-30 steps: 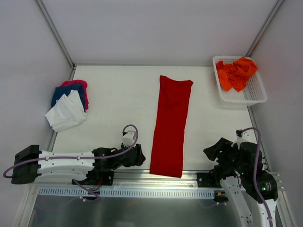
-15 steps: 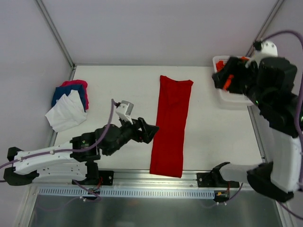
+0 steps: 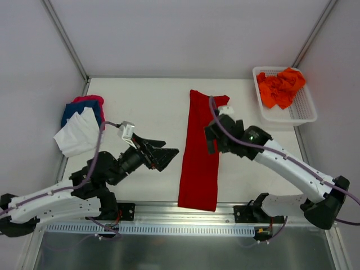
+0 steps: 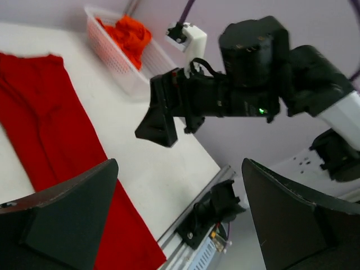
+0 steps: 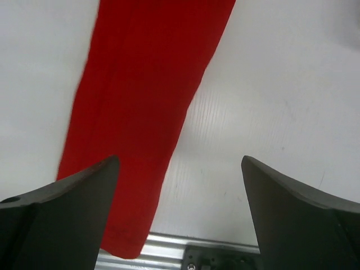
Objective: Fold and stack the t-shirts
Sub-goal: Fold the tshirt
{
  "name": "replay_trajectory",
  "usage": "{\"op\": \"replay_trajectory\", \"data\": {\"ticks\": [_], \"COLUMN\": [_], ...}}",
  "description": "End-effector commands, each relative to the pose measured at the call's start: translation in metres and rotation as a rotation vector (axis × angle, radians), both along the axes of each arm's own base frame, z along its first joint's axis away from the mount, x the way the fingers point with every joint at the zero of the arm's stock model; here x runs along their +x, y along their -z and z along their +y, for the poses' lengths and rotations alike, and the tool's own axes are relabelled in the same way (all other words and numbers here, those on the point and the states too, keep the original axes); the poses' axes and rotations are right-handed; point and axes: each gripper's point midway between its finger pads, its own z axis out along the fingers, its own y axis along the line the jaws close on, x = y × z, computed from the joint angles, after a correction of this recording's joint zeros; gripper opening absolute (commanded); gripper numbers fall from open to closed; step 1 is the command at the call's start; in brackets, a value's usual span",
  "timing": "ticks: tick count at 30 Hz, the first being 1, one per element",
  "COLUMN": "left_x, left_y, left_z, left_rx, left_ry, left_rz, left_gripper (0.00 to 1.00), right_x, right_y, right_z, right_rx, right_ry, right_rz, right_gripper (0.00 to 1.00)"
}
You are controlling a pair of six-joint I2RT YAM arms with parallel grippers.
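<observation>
A deep red t-shirt (image 3: 200, 154), folded into a long narrow strip, lies flat in the middle of the table; it also shows in the left wrist view (image 4: 50, 124) and the right wrist view (image 5: 140, 95). My left gripper (image 3: 167, 152) (image 4: 179, 169) is open and empty, in the air just left of the strip. My right gripper (image 3: 212, 140) (image 5: 179, 160) is open and empty above the strip's right edge. Several orange t-shirts (image 3: 280, 88) lie crumpled in the basket. White (image 3: 79, 135), blue (image 3: 75, 110) and pink (image 3: 90, 99) t-shirts lie piled at the left.
The white mesh basket (image 3: 306, 115) sits at the back right corner and shows in the left wrist view (image 4: 132, 70). A metal rail (image 3: 169, 211) runs along the table's near edge. White walls close in the table on three sides.
My right arm swung from the basket at the back right down to over the red t-shirt. My left gripper rose and opened wider.
</observation>
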Motion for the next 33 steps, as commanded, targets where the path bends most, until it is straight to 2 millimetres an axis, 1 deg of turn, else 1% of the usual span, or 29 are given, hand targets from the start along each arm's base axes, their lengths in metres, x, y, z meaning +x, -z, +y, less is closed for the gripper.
{"op": "replay_trajectory", "data": {"ticks": [1, 2, 3, 4, 5, 6, 7, 8, 9, 10, 12, 13, 14, 15, 16, 17, 18, 19, 20, 21, 23, 25, 26, 27, 28, 30, 31, 32, 33], "left_x": [-0.006, 0.002, 0.008, 0.015, 0.025, 0.027, 0.029, 0.033, 0.032, 0.032, 0.032, 0.030, 0.028, 0.022, 0.019, 0.015, 0.010, 0.006, 0.002, -0.001, -0.010, -0.019, -0.021, -0.026, -0.032, -0.035, -0.036, -0.041, -0.042], "left_y": [0.069, 0.106, 0.101, 0.119, 0.148, 0.171, 0.186, 0.204, 0.221, 0.239, 0.258, 0.275, 0.285, 0.294, 0.308, 0.314, 0.320, 0.329, 0.333, 0.337, 0.350, 0.364, 0.362, 0.368, 0.367, 0.366, 0.365, 0.368, 0.368], "left_z": [-0.022, -0.016, -0.013, -0.009, -0.002, 0.001, 0.004, 0.008, 0.012, 0.014, 0.017, 0.018, 0.018, 0.015, 0.014, 0.013, 0.010, 0.007, 0.004, 0.002, -0.003, -0.005, -0.012, -0.012, -0.018, -0.023, -0.026, -0.025, -0.029], "left_rx": [-0.054, -0.071, -0.177, -0.176, -0.136, -0.074, -0.037, 0.012, 0.055, 0.089, 0.143, 0.191, 0.219, 0.253, 0.303, 0.342, 0.389, 0.432, 0.465, 0.494, 0.560, 0.592, 0.566, 0.563, 0.543, 0.528, 0.530, 0.551, 0.558], "left_ry": [0.165, 0.197, 0.209, 0.191, 0.139, 0.103, 0.072, 0.035, 0.011, -0.003, -0.022, -0.025, -0.027, -0.015, -0.014, -0.008, -0.014, -0.013, -0.008, 0.001, 0.010, 0.026, 0.046, 0.061, 0.087, 0.100, 0.103, 0.109, 0.114], "left_rz": [0.189, 0.254, 0.284, 0.322, 0.358, 0.410, 0.445, 0.471, 0.514, 0.548, 0.573, 0.610, 0.628, 0.647, 0.675, 0.671, 0.653, 0.659, 0.654, 0.649, 0.659, 0.695, 0.689, 0.699, 0.704, 0.703, 0.706, 0.711, 0.716], "left_gripper": [0.94, 0.93, 0.93, 0.89, 0.88, 0.87, 0.85, 0.84, 0.83, 0.82, 0.81, 0.80, 0.79, 0.79, 0.79, 0.78, 0.78, 0.78, 0.78, 0.78, 0.79, 0.78, 0.78, 0.78, 0.78, 0.78, 0.78, 0.78, 0.78], "right_x": [-0.025, -0.039, -0.051, -0.062, -0.069, -0.077, -0.088, -0.094, -0.100, -0.112, -0.126, -0.131, -0.133, -0.137, -0.141, -0.143, -0.143, -0.146, -0.145, -0.146, -0.147, -0.151, -0.152, -0.154, -0.155, -0.158, -0.160, -0.161, -0.164], "right_y": [0.016, 0.025, 0.042, 0.046, 0.052, 0.059, 0.071, 0.078, 0.086, 0.104, 0.122, 0.141, 0.149, 0.157, 0.160, 0.167, 0.166, 0.166, 0.160, 0.165, 0.170, 0.178, 0.182, 0.186, 0.188, 0.189, 0.185, 0.185, 0.185], "right_z": [0.013, 0.022, 0.012, 0.015, 0.011, 0.006, 0.002, 0.002, 0.000, -0.004, -0.002, -0.010, -0.011, -0.013, -0.011, -0.016, -0.014, -0.009, 0.001, 0.003, 0.013, 0.015, 0.019, 0.010, 0.006, -0.011, -0.014, -0.021, -0.022], "right_rx": [0.126, 0.108, 0.030, 0.024, 0.007, -0.010, -0.016, 0.032, 0.047, 0.076, 0.112, 0.072, 0.092, 0.070, 0.048, -0.038, -0.049, -0.073, -0.076, -0.114, -0.091, -0.045, 0.000, 0.024, 0.036, 0.017, 0.050, 0.035, 0.040], "right_ry": [0.062, 0.053, 0.066, 0.097, 0.106, 0.112, 0.098, 0.138, 0.153, 0.171, 0.168, 0.174, 0.223, 0.234, 0.233, 0.241, 0.263, 0.252, 0.249, 0.247, 0.247, 0.255, 0.261, 0.274, 0.281, 0.288, 0.312, 0.314, 0.309], "right_rz": [-0.074, -0.085, -0.064, -0.098, -0.095, -0.083, -0.075, -0.069, -0.061, -0.048, -0.038, -0.033, -0.031, -0.025, -0.018, -0.026, -0.042, -0.047, -0.050, -0.056, -0.047, -0.018, -0.007, 0.000, 0.000, -0.008, -0.008, -0.012, -0.009], "right_gripper": [0.94, 0.94, 0.94, 0.94, 0.95, 0.95, 0.95, 0.95, 0.95, 0.95, 0.95, 0.95, 0.95, 0.95, 0.95, 0.95, 0.96, 0.97, 0.98, 0.98, 0.99, 0.99, 0.99, 0.99, 0.99, 0.99, 0.98, 0.98, 0.98]}}
